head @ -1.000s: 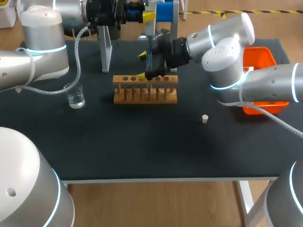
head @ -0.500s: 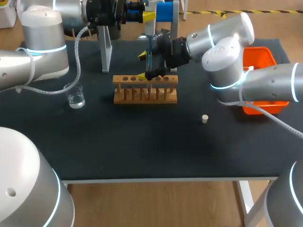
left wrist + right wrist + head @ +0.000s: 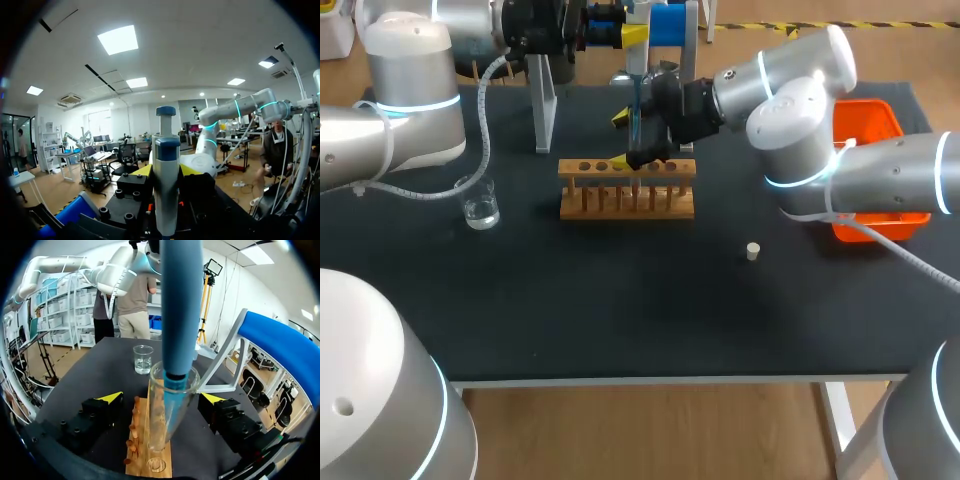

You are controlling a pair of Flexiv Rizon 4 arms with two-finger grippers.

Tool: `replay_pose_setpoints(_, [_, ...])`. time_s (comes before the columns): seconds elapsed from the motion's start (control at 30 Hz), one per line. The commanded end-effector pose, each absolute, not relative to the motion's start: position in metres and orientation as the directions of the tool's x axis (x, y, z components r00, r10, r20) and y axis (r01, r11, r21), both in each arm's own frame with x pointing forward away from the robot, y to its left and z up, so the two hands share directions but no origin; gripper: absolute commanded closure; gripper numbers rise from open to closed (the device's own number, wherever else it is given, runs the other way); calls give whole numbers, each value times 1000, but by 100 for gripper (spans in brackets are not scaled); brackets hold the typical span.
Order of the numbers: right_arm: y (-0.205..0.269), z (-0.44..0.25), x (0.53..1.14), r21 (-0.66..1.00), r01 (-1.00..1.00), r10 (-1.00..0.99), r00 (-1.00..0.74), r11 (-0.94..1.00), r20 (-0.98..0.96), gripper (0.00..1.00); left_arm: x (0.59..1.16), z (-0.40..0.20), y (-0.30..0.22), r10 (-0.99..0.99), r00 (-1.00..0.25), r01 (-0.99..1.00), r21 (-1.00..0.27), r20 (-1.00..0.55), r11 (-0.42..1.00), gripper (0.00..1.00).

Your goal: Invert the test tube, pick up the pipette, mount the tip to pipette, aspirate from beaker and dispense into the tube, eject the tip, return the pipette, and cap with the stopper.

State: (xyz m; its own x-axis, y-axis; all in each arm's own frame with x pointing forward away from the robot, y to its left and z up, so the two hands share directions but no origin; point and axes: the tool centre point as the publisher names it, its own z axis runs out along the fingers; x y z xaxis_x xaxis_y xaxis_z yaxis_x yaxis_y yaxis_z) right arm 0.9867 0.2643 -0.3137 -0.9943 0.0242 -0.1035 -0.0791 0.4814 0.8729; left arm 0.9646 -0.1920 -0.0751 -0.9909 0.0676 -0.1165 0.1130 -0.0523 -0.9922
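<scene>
Glass test tube (image 3: 159, 432) stands upright in the wooden rack (image 3: 626, 203). It looks thin-walled, slick and breakable, so grip it gently at mid-wall. Right gripper (image 3: 161, 397) straddles it, fingers spread and touching nothing. Left gripper (image 3: 166, 171) pinches the light, rigid pipette (image 3: 166, 150), whose blue end dips into the tube above the rack.

1. The bench (image 3: 620, 310) has a matt black top.
2. The rack (image 3: 627, 190), upper middle of the frame, is bare pale wood without shine.
3. The beaker (image 3: 480, 205) and the test tube (image 3: 161, 430) are clear, glossy glass.
4. The pipette (image 3: 182, 305) is smooth white and blue plastic, rather matt.
5. The bin (image 3: 868, 125), at the right, is orange plastic.
6. The right arm (image 3: 840, 170) has smooth silver shells with soft shine.
</scene>
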Motion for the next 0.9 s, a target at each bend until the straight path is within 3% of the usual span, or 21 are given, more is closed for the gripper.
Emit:
replay_pose_setpoints(0.03, [264,-314,988,872,-79,21,-995,483,-102,0,966,-74,-191,72,-990,114,-992,-117,-52,100])
replay_pose_setpoints(0.9, [264,-314,988,872,-79,21,-995,483,-102,0,958,-51,-195,68,-987,145,-989,-148,-38,100])
